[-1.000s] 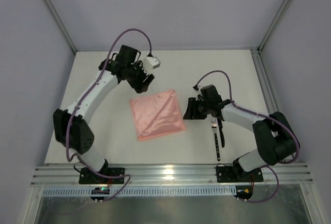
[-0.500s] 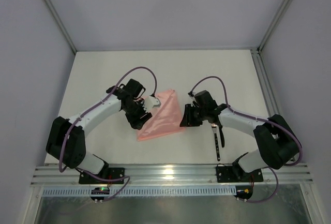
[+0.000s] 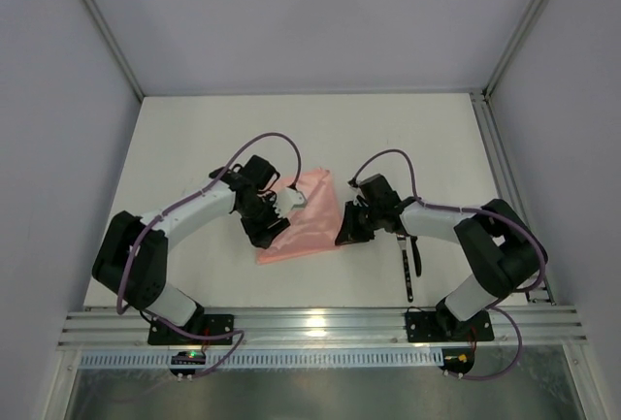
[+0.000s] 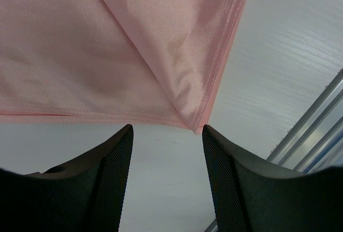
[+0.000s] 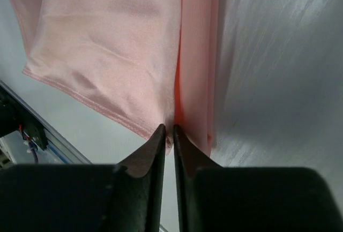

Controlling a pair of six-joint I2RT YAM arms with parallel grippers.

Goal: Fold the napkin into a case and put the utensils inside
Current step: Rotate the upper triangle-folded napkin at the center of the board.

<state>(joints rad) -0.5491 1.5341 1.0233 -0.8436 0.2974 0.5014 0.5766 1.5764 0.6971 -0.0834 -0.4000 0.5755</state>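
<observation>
The salmon-pink napkin (image 3: 312,214) lies folded flat mid-table, with a diagonal crease. My left gripper (image 3: 269,234) is at its near-left side. In the left wrist view the left gripper (image 4: 167,135) is open and empty, and the napkin's pointed corner (image 4: 196,126) lies just ahead of the fingertips. My right gripper (image 3: 345,230) is at the napkin's right edge. In the right wrist view the right gripper (image 5: 172,131) is shut on the napkin's layered edge (image 5: 193,92). The utensils (image 3: 408,263), a fork with pale tines and a dark piece, lie right of the napkin.
The right forearm (image 3: 437,216) stretches over the top ends of the utensils. A metal rail (image 3: 320,325) runs along the table's near edge. Frame posts (image 3: 490,148) border the table's right side.
My left arm swung from the back of the table down to the napkin's near-left corner. My right gripper moved left onto the napkin's right edge and closed on it.
</observation>
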